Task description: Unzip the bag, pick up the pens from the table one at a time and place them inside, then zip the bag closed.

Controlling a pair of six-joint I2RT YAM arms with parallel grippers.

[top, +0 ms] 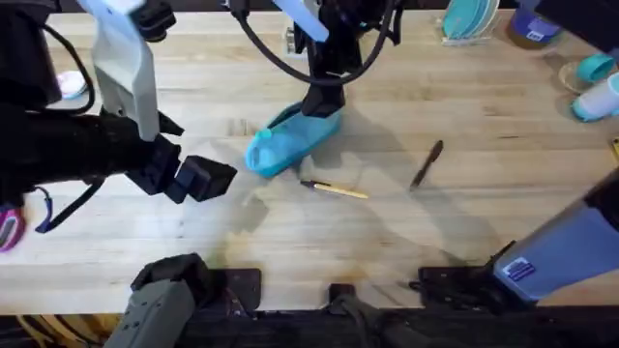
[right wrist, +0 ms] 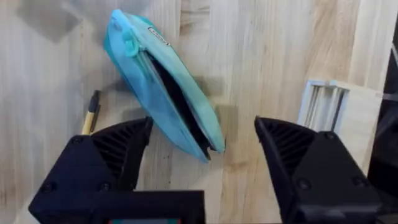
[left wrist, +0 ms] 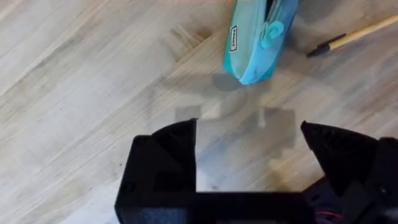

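Your left gripper (left wrist: 249,155) hovers over bare desk (top: 406,232), jaws released. Right gripper (right wrist: 202,162) sits above the turquoise pouch (top: 288,143), jaws spread, grasping nothing. Pouch unzipped, interior dark. Tan pen (top: 335,189) just beside it; dark pen (top: 427,163) well apart.

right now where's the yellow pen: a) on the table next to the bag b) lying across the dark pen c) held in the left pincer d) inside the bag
a: the yellow pen lies flat on the table just beside the bag, apart from the dark pen, and the left pincer is open with nothing in it.
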